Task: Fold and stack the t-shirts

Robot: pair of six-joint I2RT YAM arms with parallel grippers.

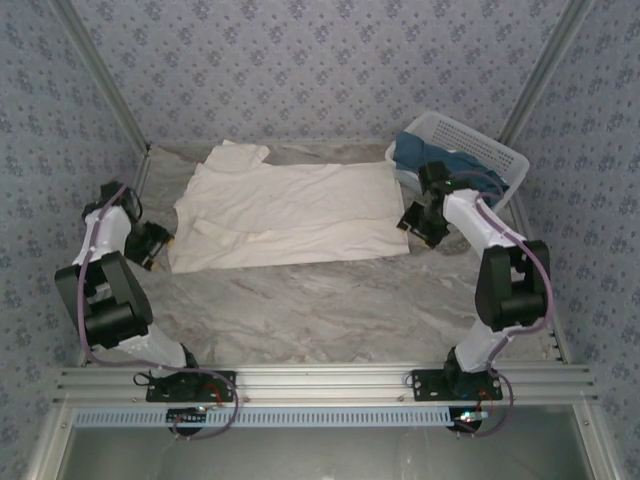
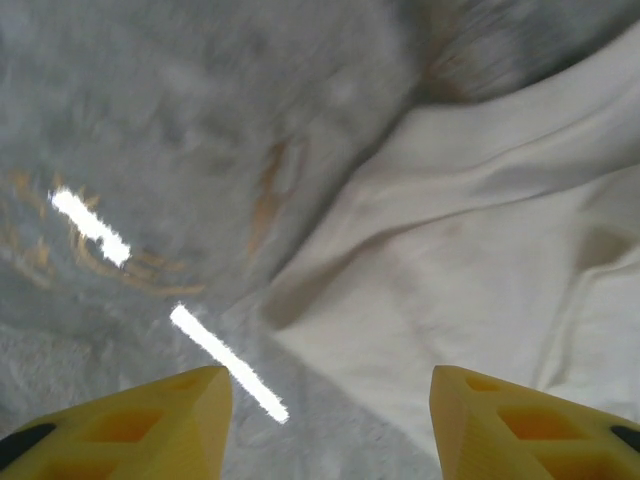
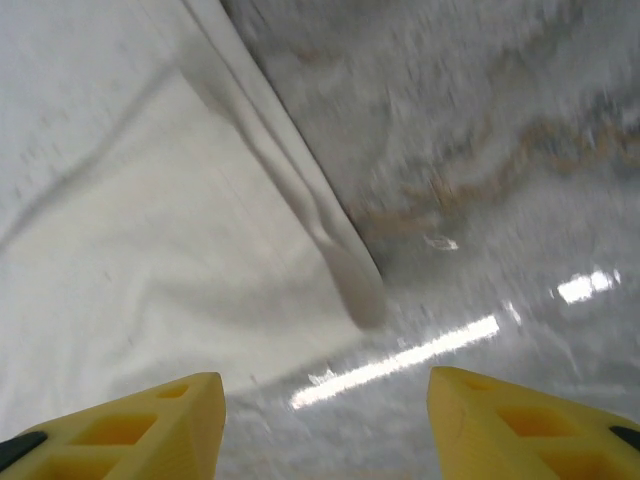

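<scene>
1 cream t-shirt (image 1: 290,215) is lying seemingly part-folded mid-table between spread, empty left hand (image 1: 157,245) and right hand (image 1: 415,222); teal t-shirts (image 1: 425,155) are waiting in the far-right corner basket (image 1: 475,138).

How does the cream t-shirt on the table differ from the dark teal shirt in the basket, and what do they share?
Colour: the cream t-shirt is off-white; the dark teal shirt is deep blue-green.
Place: the cream t-shirt lies on the table; the dark teal shirt sits in the white basket.
Pose: the cream t-shirt is spread mostly flat; the dark teal shirt is bunched up.
Shared: both are soft cloth.
</scene>
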